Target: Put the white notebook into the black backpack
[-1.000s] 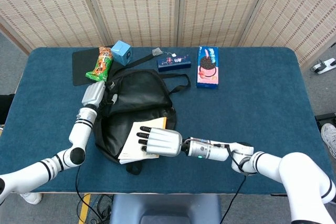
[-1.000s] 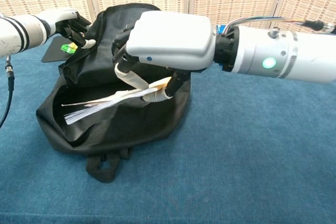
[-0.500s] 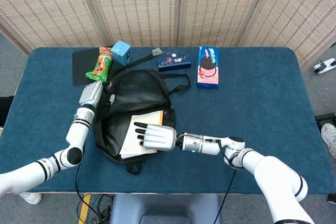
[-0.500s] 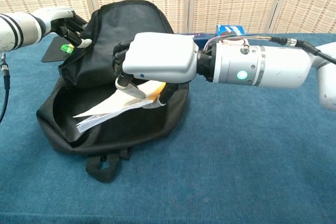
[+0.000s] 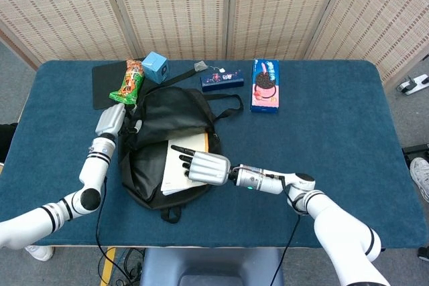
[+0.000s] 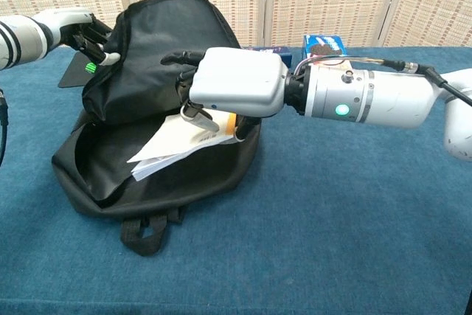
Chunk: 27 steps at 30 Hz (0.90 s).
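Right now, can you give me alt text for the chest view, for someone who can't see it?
The robot's right hand holds a white notebook partway inside the open mouth of a black backpack lying on a blue table. Its left hand grips the bag's raised top flap at upper left. A snack box stands behind.

Along the surface's [image 5: 348, 118] far edge: a black mat [image 5: 106, 86], green snack bag [image 5: 130, 81], blue cube [image 5: 155, 67], dark blue box [image 5: 222, 80], and cookie box [image 5: 265, 85].
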{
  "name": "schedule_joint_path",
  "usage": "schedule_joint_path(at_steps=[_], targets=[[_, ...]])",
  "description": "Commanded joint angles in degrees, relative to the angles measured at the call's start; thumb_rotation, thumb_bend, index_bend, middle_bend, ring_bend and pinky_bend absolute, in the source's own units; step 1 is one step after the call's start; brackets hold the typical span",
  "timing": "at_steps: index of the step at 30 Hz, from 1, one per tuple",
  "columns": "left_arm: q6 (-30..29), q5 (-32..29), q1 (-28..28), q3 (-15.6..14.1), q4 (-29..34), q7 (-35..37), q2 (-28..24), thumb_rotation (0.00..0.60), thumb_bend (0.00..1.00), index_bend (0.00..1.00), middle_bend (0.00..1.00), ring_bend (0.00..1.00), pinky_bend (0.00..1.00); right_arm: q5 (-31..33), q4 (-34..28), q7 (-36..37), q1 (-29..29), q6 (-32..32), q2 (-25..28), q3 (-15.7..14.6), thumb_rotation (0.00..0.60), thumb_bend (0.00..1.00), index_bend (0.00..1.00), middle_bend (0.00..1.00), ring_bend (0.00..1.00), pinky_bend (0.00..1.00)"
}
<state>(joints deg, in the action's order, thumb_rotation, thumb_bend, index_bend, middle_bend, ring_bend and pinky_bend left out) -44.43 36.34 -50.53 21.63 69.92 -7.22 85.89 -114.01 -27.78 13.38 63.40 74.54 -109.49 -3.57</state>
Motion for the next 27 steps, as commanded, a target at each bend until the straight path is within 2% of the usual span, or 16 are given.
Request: schedule_joint_path(at_steps=[1,8,18,24,27], targets=[[0.0,0.0,0.0,0.1,0.0,0.3,0.0,0.600,0.49,0.79,0.48,0.44,0.30,0.7,2.7,0.1,-0.5,1.5,-1.3,-0.7,0.600,0.40,0.66,0.56,0.27,0.00],[1.1,-0.9,-0.3,0.0,0.0,0.7,-0.3,0.600,0.49,0.79,0.48,0.44,0.30,2.1,7.2,-0.2,-0.7,0.6,-2.9,-1.9,0.600,0.39,0.66,0.56,0.27,0.00],[3.5,-2.7,0.1,0.9,1.4,4.0,-1.7,0.600,0.49,0.79,0.48,0.44,0.30,4.1,10.4,0.7,-0.4,-2.1,-4.3,-3.2,0.600,0.38,0.66,0.53,0.25,0.00],[4.0,-3.2,-0.1,0.6,1.8,4.4,-2.2,0.600,0.49,0.79,0.48,0.44,0.30,4.8,12.5,0.4,-0.2,-3.4,-5.1,-4.0,0.600,0.35,0.66,0.53,0.25,0.00],[4.3,-3.7,-0.2,0.6,2.3,4.8,-2.4,0.600,0.49,0.79,0.48,0.44,0.30,5.5,13.1,0.0,-0.2,-3.6,-5.7,-3.9,0.600,0.30,0.66,0.52,0.25,0.00]])
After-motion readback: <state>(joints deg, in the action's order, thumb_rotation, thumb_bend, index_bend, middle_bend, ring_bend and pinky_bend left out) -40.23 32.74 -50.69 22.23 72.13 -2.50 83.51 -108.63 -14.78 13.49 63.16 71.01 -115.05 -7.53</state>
